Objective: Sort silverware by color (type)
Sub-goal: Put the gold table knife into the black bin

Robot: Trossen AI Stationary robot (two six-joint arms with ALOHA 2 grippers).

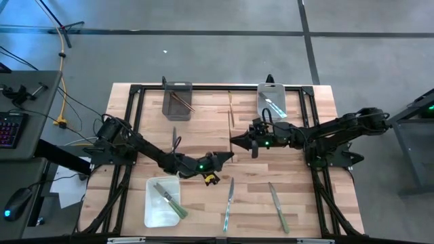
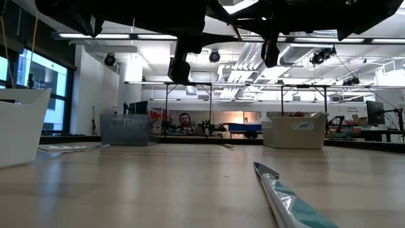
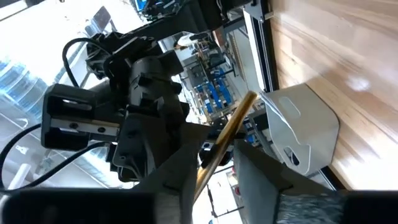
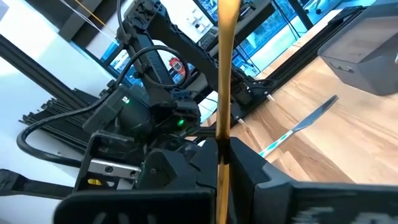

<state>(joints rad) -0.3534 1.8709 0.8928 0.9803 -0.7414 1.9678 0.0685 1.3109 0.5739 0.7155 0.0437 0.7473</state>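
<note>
In the low view a silver knife [image 2: 288,199] with a pale-teal handle lies nearest on the wooden table [image 1: 203,129], its end cut off. Mid-table, the right gripper [image 4: 221,158] is clamped on a thin brown stick [image 4: 225,74]. The left gripper [image 3: 217,177] faces it, its fingers narrowly parted around the stick's other end. Beyond stand a grey bin [image 1: 177,99] and a white one [image 1: 272,100].

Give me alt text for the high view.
Both arms meet mid-table: the right gripper and the left gripper nearly touch, apparently handing over a brown stick. A grey bin and a clear bin sit at the far edge, a white bin near the left, three knives loose.
</note>
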